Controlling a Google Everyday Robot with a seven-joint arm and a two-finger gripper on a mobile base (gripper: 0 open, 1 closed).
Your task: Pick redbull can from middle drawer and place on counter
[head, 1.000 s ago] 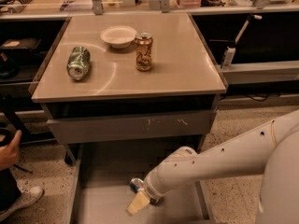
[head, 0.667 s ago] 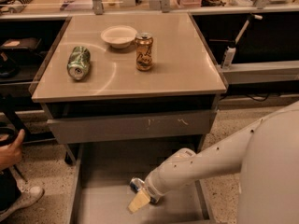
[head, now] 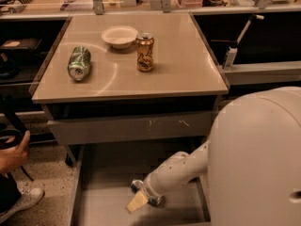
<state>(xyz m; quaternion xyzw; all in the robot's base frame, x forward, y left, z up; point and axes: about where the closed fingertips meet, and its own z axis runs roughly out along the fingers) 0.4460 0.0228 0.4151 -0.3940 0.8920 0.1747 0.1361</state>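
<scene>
The middle drawer [head: 101, 206] is pulled open below the scratched grey drawer front, showing its flat grey floor and low side walls. My gripper [head: 138, 200] reaches down into the drawer near the middle of the floor, at the end of my white arm [head: 178, 173]. A small silver piece [head: 136, 185] shows just behind the gripper; I cannot tell whether it is the redbull can. No blue-and-silver can shows clearly. The counter [head: 188, 65] is a glossy beige tabletop above the drawers.
On the counter, a green dented can [head: 79, 63] lies on its side at the left, with a white bowl [head: 119, 36] and an upright orange-gold can [head: 145, 52] near the middle. A person's hand [head: 14, 154] and shoe [head: 21, 202] are at the left. My white body [head: 258, 164] fills the lower right.
My white arm and body have swung closer and fill more of the lower right. The gripper stays at about the same spot in the drawer.
</scene>
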